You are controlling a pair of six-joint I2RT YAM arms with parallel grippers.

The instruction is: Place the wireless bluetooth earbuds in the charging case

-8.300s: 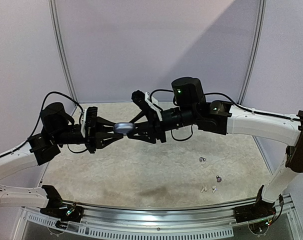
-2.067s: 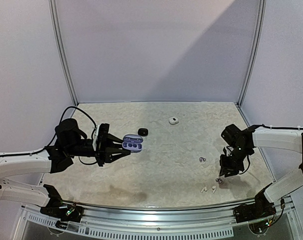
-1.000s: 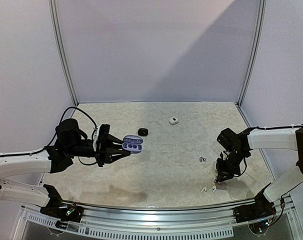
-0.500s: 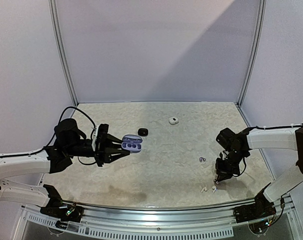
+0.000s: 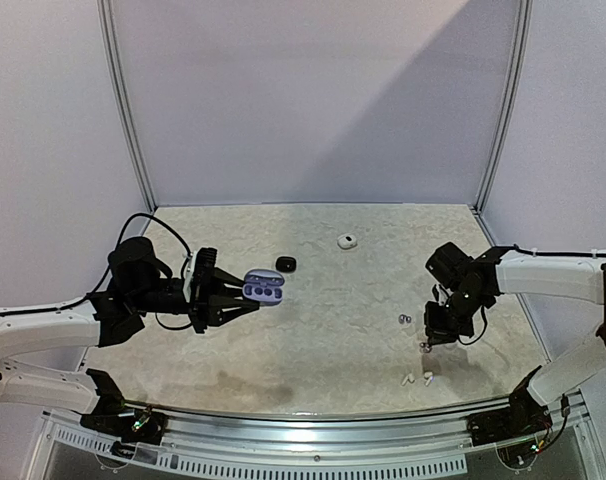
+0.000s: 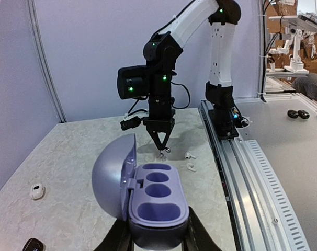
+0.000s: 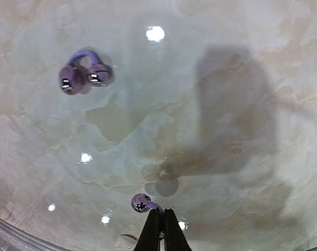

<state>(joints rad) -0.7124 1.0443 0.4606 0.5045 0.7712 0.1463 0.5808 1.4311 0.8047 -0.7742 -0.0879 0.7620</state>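
Lavender charging case (image 5: 266, 288) (image 6: 158, 201): 1 unit, lid hinged open, 4 rounded wells facing up. It is held in the air over the left half of the bench (image 5: 313, 345).

Left gripper (image 5: 238, 297) (image 6: 158, 232): 1 unit, fingers pressed against both sides of the case base, clamping it.

Right gripper (image 5: 426, 340) (image 6: 162, 142) (image 7: 159, 219): 1 unit, pointing down near the right edge, toward the near right corner. Its fingers are brought together, pinching the lifted purplish earbud (image 7: 142, 202) at the very tips. The earbud hangs clear of the surface, and its shadow falls on the bench beneath.

Second purplish earbud (image 5: 404, 319) (image 7: 82, 76): 1 unit, 2 rounded lobes joined by a curved band. It lies on the bench just beside the right gripper, on the side toward the bench centre, and does not touch the gripper.

White stemmed earbuds (image 5: 407, 380) (image 6: 188, 155): 2 units, lying side by side close to the near edge, between that edge and the right gripper.

Small black case (image 5: 285, 263) (image 6: 33, 244): 1 unit, shut, resting on the bench toward the far edge, left of centre.

Small white case (image 5: 348, 241) (image 6: 37, 191): 1 unit, shut, resting on the bench nearer the far edge, right of the black one and apart from it.
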